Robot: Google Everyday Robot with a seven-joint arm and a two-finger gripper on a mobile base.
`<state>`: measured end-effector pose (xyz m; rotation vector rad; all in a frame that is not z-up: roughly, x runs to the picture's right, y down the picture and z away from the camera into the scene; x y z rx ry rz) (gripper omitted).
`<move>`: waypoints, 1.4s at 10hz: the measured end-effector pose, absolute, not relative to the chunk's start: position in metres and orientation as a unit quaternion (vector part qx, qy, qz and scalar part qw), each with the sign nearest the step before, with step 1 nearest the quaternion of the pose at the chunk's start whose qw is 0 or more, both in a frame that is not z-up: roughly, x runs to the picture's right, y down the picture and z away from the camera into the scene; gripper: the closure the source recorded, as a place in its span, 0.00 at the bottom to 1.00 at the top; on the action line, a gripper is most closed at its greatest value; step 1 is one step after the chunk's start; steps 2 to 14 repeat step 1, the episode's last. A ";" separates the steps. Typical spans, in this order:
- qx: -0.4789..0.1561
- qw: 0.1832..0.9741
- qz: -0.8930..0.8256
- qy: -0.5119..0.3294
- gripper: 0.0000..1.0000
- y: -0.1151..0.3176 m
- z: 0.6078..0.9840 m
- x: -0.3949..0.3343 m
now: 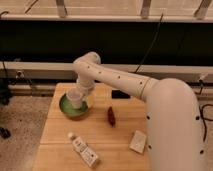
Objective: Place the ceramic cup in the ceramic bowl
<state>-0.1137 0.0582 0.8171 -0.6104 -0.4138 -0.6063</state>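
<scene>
The green ceramic bowl (74, 109) sits on the left part of the wooden table (60, 135). The small white ceramic cup (75, 98) is upright inside the bowl's rim, over its paler inside; I cannot tell whether it rests on the bottom. My gripper (81, 93) comes down from the white arm and is right at the cup's upper right side, touching or very close to it.
A white labelled bottle (84, 151) lies near the table's front edge. A dark red object (111, 116) lies to the right of the bowl. A white packet (138, 141) lies at the front right. A small black object (120, 94) sits at the back edge.
</scene>
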 end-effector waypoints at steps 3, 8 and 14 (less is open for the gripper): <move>-0.292 0.888 -0.293 -0.199 0.32 0.056 0.815 -0.114; -0.292 0.888 -0.293 -0.199 0.32 0.056 0.815 -0.114; -0.292 0.888 -0.293 -0.199 0.32 0.056 0.815 -0.114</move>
